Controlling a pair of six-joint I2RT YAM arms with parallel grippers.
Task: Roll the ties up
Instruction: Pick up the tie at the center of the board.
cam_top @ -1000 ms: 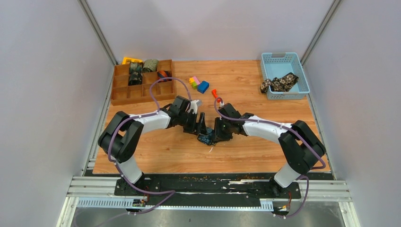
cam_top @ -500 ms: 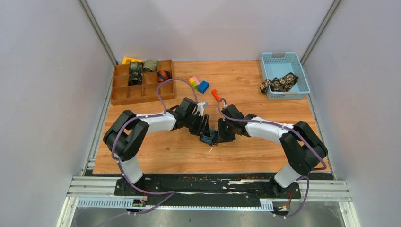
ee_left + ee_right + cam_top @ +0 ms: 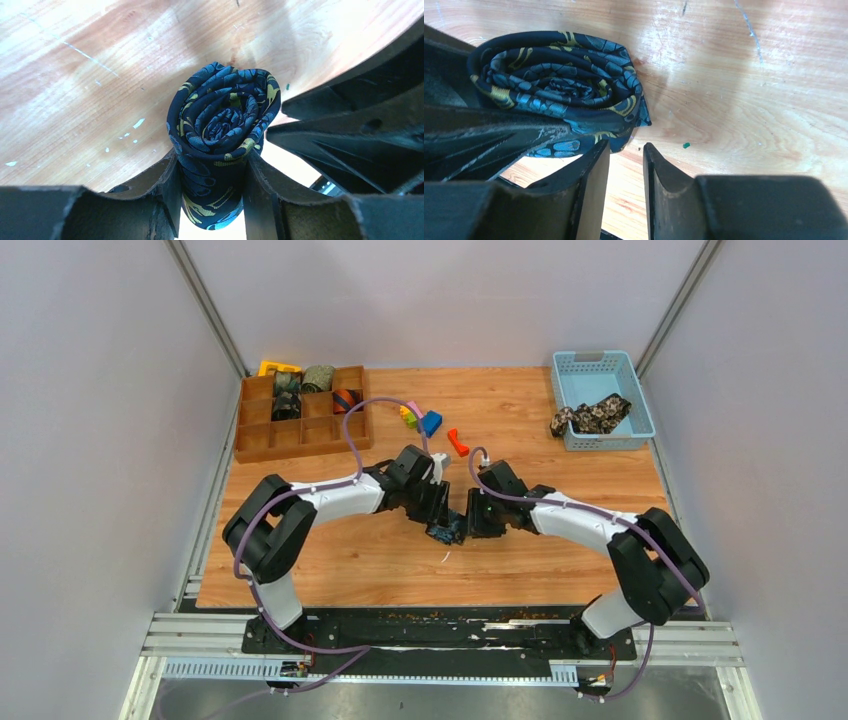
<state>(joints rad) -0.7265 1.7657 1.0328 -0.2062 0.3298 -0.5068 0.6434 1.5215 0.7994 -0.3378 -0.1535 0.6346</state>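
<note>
The tie [image 3: 220, 135], a tight navy coil with gold-teal paisley, sits on the table [image 3: 350, 565], well right of and nearer than the tray [image 3: 262, 445]. The left gripper [image 3: 211, 162], its arm stretched low, clamps the coil's sides. The right gripper [image 3: 625, 147], opposite, holds nothing, its fingers slightly apart just beside the coil.

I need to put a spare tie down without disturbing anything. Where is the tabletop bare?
Bare wood runs along the near edge below the rolled tie, and between the blue basket and the right arm. Crowded: the centre, where both arms meet, and by the blocks beside the wooden tray.
</note>
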